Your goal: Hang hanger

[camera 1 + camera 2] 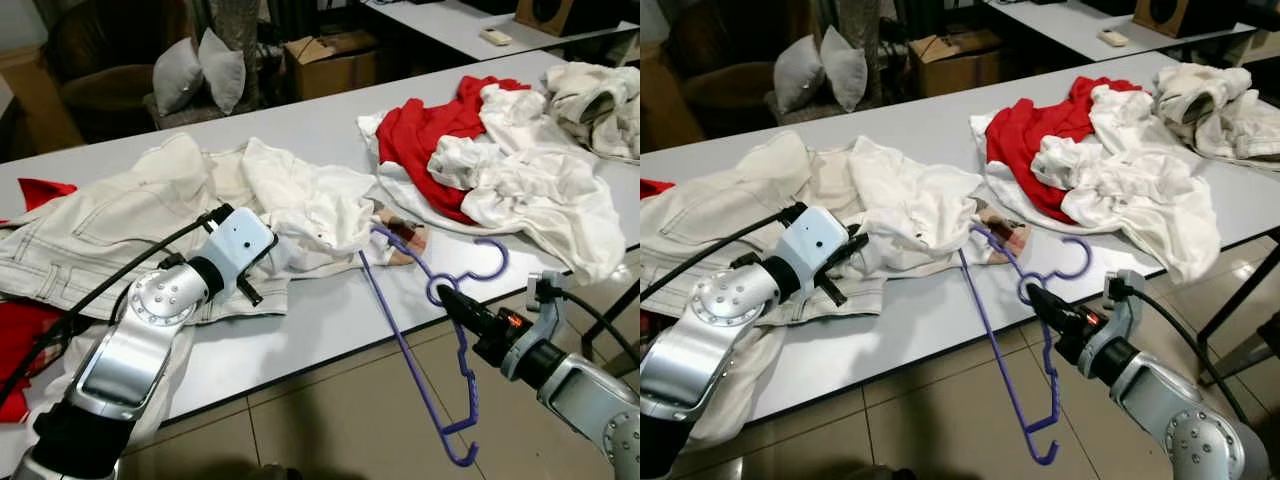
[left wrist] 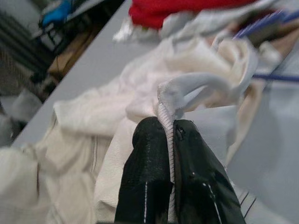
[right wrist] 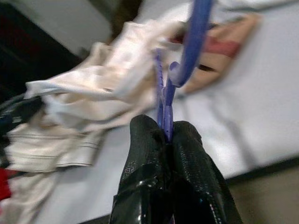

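While the left claw (image 2: 170,140) pinches a white shirt (image 1: 300,205), the right claw (image 1: 447,297) grips the purple hanger (image 1: 415,370) at lower right, over the counter (image 1: 330,310) edge.

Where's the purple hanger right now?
The purple hanger is at the table's near edge on the robot's right, pinched by the right gripper below its hook, one end reaching into the white shirt.

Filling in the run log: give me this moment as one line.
left gripper: shut on white garment | right gripper: shut on purple hanger | hanger half off table edge
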`<state>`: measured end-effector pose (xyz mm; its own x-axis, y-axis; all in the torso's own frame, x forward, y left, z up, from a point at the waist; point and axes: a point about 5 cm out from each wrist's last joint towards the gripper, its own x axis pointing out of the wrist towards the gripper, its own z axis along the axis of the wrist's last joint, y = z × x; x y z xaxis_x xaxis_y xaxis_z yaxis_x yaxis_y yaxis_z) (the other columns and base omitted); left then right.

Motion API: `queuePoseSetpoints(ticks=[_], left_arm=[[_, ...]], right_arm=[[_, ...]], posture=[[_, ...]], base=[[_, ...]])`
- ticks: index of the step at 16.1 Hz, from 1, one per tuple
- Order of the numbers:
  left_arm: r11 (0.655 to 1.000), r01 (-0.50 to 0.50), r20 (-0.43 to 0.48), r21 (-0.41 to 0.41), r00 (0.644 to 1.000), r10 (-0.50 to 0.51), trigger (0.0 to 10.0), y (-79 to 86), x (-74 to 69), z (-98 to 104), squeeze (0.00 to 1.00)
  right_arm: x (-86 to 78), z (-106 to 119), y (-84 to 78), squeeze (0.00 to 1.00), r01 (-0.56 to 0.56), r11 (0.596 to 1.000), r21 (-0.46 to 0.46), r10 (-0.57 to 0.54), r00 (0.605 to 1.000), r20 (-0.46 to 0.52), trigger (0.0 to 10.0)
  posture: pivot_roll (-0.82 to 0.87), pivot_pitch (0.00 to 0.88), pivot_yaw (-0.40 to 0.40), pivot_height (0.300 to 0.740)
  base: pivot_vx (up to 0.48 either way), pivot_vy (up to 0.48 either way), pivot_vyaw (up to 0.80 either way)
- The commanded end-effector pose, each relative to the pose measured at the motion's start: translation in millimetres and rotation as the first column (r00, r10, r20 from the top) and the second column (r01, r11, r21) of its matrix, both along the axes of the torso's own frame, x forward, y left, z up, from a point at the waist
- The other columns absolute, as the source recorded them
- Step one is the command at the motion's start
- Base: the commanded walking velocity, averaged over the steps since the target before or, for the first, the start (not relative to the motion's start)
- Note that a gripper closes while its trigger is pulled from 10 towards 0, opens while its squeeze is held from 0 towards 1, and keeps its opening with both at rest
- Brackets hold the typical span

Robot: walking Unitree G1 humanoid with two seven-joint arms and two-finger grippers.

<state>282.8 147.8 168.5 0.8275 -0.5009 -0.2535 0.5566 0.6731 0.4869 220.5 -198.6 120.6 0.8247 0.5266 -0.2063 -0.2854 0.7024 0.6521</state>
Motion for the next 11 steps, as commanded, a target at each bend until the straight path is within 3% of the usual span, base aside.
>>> queuePoseSetpoints(ticks=[1,5,7,8,9,11], left_arm=[[1.0,0.024,0.016,-0.006,1.0,-0.023,0.0,0.2,-3.4,3.6,0.0],[0.992,0.128,0.117,0.004,0.985,-0.128,0.0,-5.3,-12.4,12.0,0.0],[0.988,0.153,0.117,0.023,0.981,-0.154,0.0,-6.8,-14.8,10.7,0.0],[0.988,0.151,0.117,0.032,0.981,-0.154,0.0,-5.7,-14.9,10.2,0.0],[0.989,0.137,0.114,0.052,0.983,-0.142,0.0,-1.9,-15.1,7.6,0.0],[0.99,0.131,0.114,0.059,0.984,-0.137,0.0,0.5,-15.3,5.6,0.0]], right_arm=[[-1.0,6.1,5.2,0.0,-0.045,0.998,0.034,0.044,0.999,0.025,10.0],[4.2,17.0,7.2,0.0,-0.026,0.973,0.229,0.017,0.999,0.042,10.0],[7.3,12.4,4.9,0.0,-0.028,0.968,0.25,0.021,0.999,0.034,10.0],[6.5,20.8,3.8,0.0,-0.053,0.949,0.31,0.024,0.995,0.098,10.0],[10.0,24.6,-7.8,0.0,0.026,0.939,0.344,-0.073,0.99,0.125,10.0],[2.4,22.7,-11.8,0.0,-0.001,0.943,0.334,-0.047,0.99,0.134,10.0]], posture=[[-0.16,0.0,0.1,0.74],[-0.16,0.0,0.099,0.74],[-0.16,0.0,0.093,0.74],[-0.15,0.0,0.089,0.74],[-0.15,0.0,0.088,0.74],[-0.16,0.0,0.087,0.74]], base=[[0.0,0.0,0.0],[0.0,0.0,0.0],[0.0,0.0,0.0],[0.0,0.0,0.0],[0.0,0.0,0.0],[0.0,0.0,0.0]])
